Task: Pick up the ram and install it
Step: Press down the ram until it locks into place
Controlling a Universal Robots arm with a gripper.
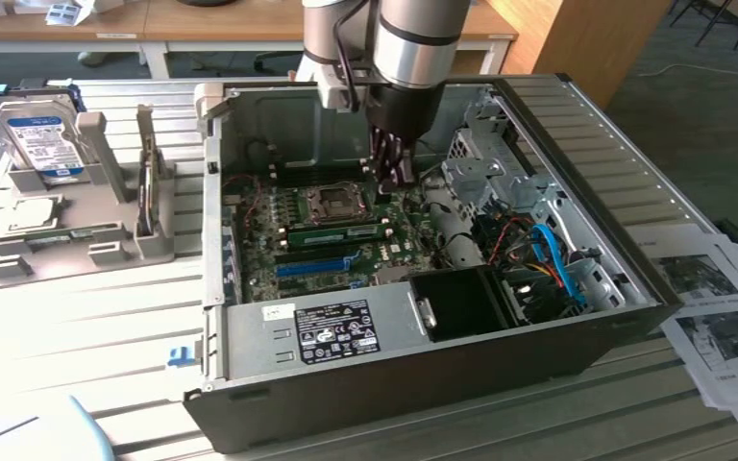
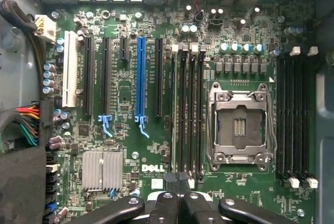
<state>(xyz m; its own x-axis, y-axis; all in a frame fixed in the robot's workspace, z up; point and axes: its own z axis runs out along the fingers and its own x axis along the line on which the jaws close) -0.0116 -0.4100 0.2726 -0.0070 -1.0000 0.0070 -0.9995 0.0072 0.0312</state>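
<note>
The ram (image 1: 339,230) — a thin green stick with dark chips — lies seated on the motherboard beside the socket.

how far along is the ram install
Looks done: a green ram stick lies in a slot beside the CPU socket on the motherboard. In hand: nothing visible; the gripper, shut, hangs low over the board near those slots. Left: whether the stick is latched fully home cannot be told.

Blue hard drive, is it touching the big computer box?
Apart. The exterior view shows the hard drive standing in a gray rack, with the rack's other posts between it and the computer case.
</note>
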